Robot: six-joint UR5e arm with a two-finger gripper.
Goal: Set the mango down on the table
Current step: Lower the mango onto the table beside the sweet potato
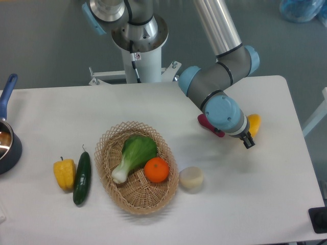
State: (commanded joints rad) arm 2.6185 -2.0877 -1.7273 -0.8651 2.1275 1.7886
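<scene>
The pincer (247,141) hangs low over the white table (255,204), its dark fingertips poking out below the blue wrist cap; from this angle I cannot tell how far the fingers are spread, though the mango is held between them. The mango (254,124) shows just above and to the right of the pincer, partly hidden behind the wrist, still held.

Far to the pincer's left sits a dark pan (7,143) with a blue handle, cut off by the frame edge. Nearer, still well left, a lobed yellow pepper (64,173) lies beside a glossy dark green cucumber (82,177). Then comes a woven wicker basket (113,189), oval and open-weave, holding a leafy bok choy (131,155) and a smooth round orange (156,169). Just past its rim is a pale, squat, matte disc (191,179) (what it is, I cannot say). Close on the pincer's left, a smooth magenta tapered vegetable (206,124) peeks from under the wrist.

By my judgement the placing is still under way, with the mango held and being lowered. To finish well, the arm should set the mango down, let go, then lift straight up and clear before swinging, since the mango is smooth and rounded and would roll at a slight nudge from wrist or finger.
</scene>
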